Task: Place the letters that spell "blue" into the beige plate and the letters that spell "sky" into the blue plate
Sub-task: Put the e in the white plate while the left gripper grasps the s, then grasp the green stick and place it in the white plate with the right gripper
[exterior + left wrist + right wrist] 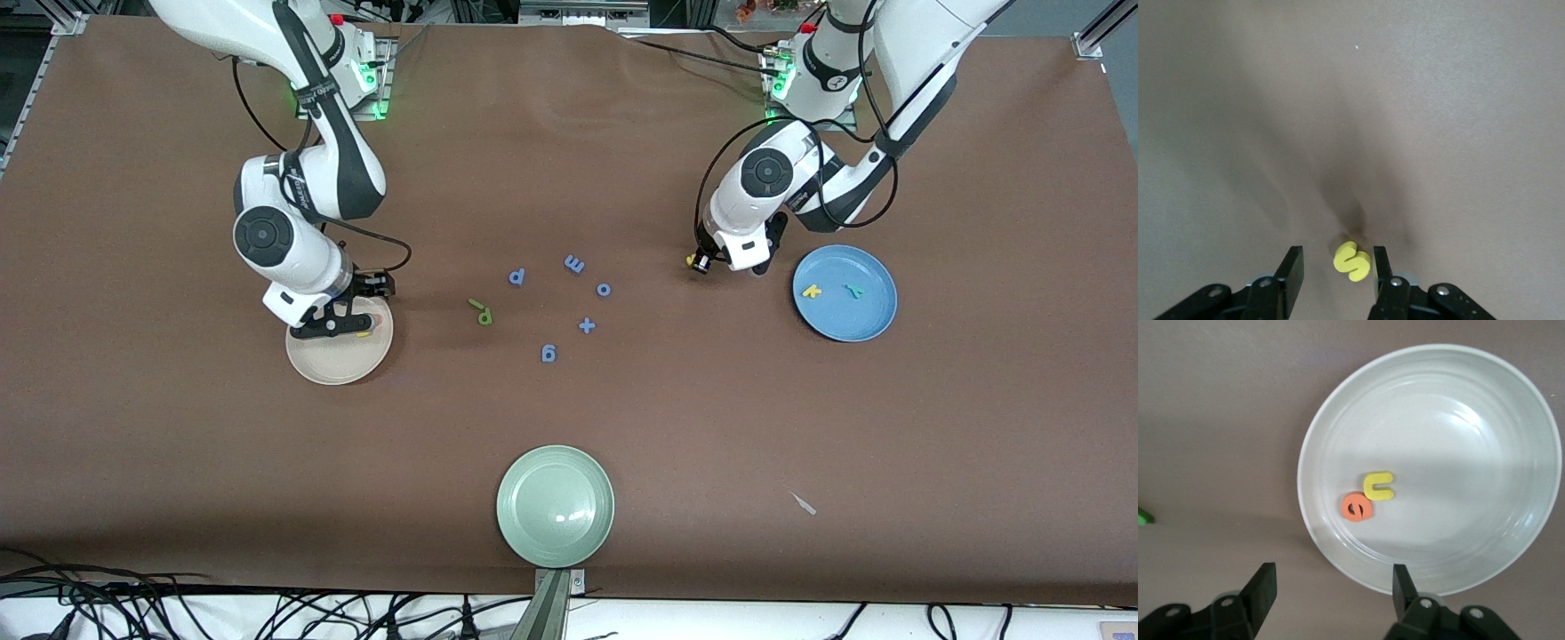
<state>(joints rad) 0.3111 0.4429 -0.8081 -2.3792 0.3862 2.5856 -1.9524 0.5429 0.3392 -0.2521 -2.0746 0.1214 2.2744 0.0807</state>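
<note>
The pale green plate (555, 505) lies nearest the front camera, at the table's near edge, with a small pale scrap (804, 503) on the brown table cover (178, 444) toward the left arm's end.

The beige plate (338, 360) sits toward the right arm's end. In the right wrist view the orange e (1356, 506) and the yellow u (1378, 486) lie inside it, touching each other. The right gripper (342, 322) hangs over the plate's rim with its fingers (1262, 587) spread apart and nothing between them.

The thin light-green l (476, 303) and the dark-green b (484, 316) lie on the cover just beside each other, between the beige plate and the blue letters.

The blue plate (845, 324) sits toward the left arm's end and holds the yellow k (810, 290) and the teal y (854, 290), a little apart. The yellow s (1351, 261) lies on the cover near this plate, on the side toward the table's middle. The left gripper (1336, 267) is low around it, one finger (1379, 267) touching the letter, the other standing clear, so the jaws are parted and not clamping.

Five all-blue letters (574, 264) are scattered on the cover around the table's middle
</note>
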